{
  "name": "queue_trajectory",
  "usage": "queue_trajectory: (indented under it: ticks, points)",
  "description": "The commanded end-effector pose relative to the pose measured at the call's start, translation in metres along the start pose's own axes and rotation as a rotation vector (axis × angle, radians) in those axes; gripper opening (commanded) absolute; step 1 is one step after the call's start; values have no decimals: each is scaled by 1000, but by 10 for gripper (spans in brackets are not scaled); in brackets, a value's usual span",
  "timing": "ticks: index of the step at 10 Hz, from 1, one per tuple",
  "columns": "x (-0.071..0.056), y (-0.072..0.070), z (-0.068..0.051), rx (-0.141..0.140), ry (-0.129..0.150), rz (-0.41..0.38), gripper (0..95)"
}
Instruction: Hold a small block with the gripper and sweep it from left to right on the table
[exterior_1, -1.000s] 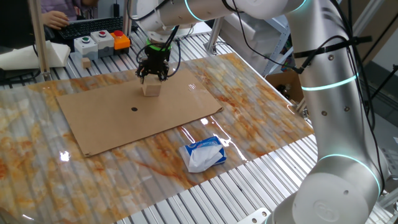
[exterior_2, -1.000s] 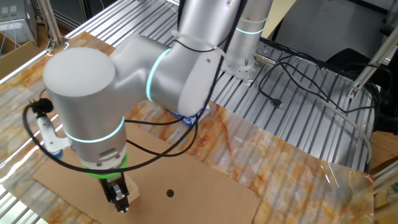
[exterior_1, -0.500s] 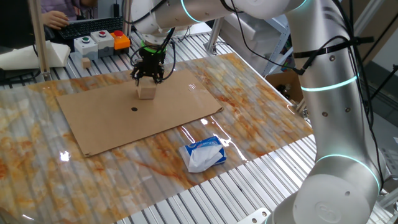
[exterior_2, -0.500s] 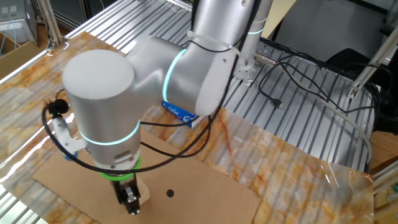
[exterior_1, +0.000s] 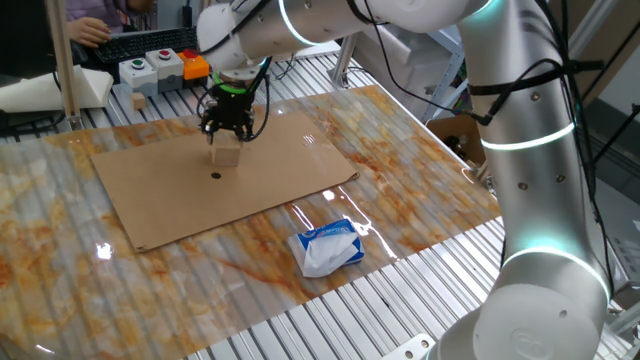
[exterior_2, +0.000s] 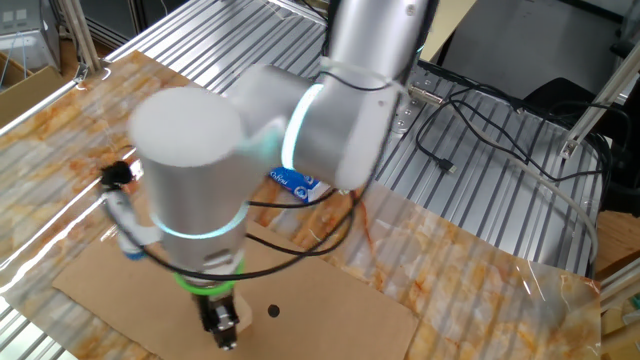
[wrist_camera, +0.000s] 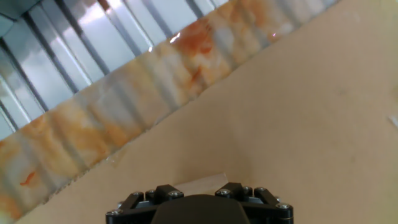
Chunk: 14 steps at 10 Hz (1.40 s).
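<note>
While your block (exterior_1: 226, 152) sits on the cardboard (exterior_1: 190, 190), the claw (exterior_1: 227, 128) stands straight over it, jaws partway apart and closed on the block's sides, so you have it in hold. From the block, the dark dot (exterior_1: 215, 176) lies close by at about 7 o'clock on the same sheet. Your cardboard rests on the table (exterior_1: 420, 190). Further out, at about 5 o'clock and well apart, the packet (exterior_1: 325, 248) lies on the marbled top. In the hand view you see only the block's pale top edge (wrist_camera: 202, 182) above the claw body.
</note>
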<state>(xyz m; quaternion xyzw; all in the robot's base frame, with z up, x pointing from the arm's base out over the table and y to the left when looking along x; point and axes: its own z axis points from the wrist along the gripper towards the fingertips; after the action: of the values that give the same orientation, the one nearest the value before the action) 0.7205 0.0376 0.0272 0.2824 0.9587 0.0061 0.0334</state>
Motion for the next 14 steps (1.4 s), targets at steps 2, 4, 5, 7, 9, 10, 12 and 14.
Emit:
queue_trajectory:
  ticks: [2, 4, 5, 7, 9, 10, 12, 14]
  points:
    - [7, 12, -6, -11, 24, 19, 570]
    - [13, 16, -1, -14, 20, 30, 570]
    - [18, 19, 0, -11, 17, 36, 570]
    - [24, 23, 4, -10, 5, 44, 570]
    - [23, 23, 13, -9, 1, 79, 570]
    - [23, 23, 14, -12, 4, 85, 570]
    - [23, 22, 14, -12, 6, 85, 570]
    - [23, 22, 14, -13, 7, 87, 760]
